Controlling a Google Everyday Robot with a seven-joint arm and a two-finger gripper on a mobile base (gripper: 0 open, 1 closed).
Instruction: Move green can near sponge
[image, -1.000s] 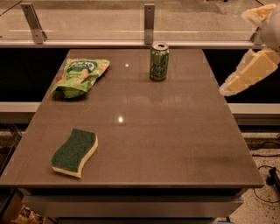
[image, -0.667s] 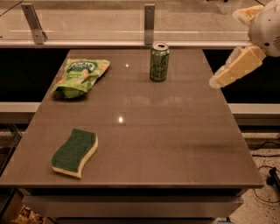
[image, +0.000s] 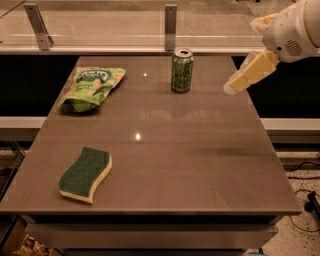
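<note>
One claw (image: 232, 88), whether wide or narrow I cannot tell, hovers right of the illegibly labelled green can (image: 182, 71).

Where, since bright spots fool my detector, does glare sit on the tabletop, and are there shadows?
Camera view: two small glare spots on the table, one left of the green can, one nearer mid-table. A faint dark smear, perhaps a shadow, lies right of centre, below the gripper, which hangs above the table's far right corner.

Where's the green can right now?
Camera view: green can upright at the far edge of the table, right of the snack bag; pincer hovers to its right, apart.
</note>
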